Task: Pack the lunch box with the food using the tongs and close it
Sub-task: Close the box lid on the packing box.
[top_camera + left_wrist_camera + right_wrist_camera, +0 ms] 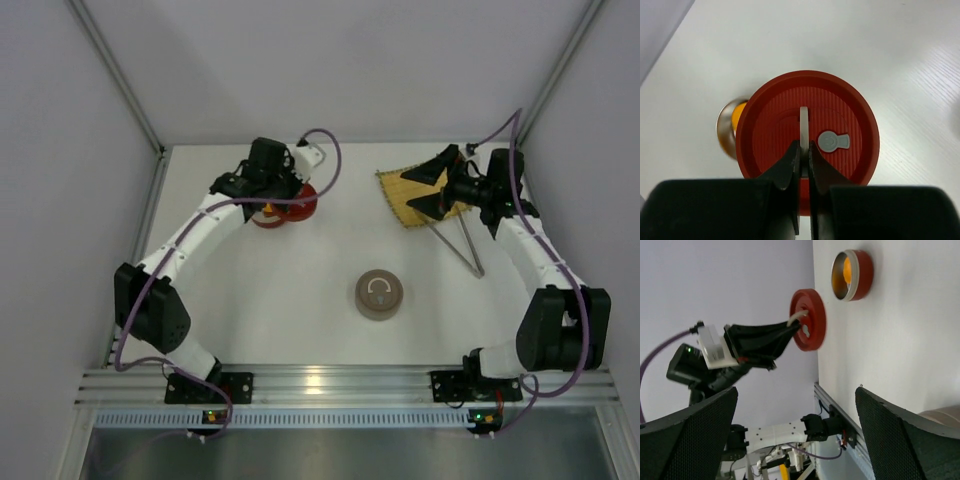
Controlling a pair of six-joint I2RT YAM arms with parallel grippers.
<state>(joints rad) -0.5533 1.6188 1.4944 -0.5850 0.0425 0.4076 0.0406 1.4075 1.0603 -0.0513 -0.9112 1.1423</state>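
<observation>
My left gripper (804, 147) is shut on the white loop handle of the red lunch box lid (807, 122) and holds it in the air. Under the lid, the open red lunch box (864, 271) peeks out at its left side, with the round orange food ball (739, 114) inside. The smaller food lumps are hidden. My right gripper (425, 190) hangs open and empty over the yellow mat (400, 190); in its wrist view its fingers (695, 440) stand wide apart. The silvery tongs (455, 248) lie free on the table just below that gripper.
A round brown tin (380, 293) with its lid on stands in the middle of the table. White walls and metal frame posts (118, 75) close in the back and both sides. The aluminium rail (330, 385) with both arm bases runs along the near edge.
</observation>
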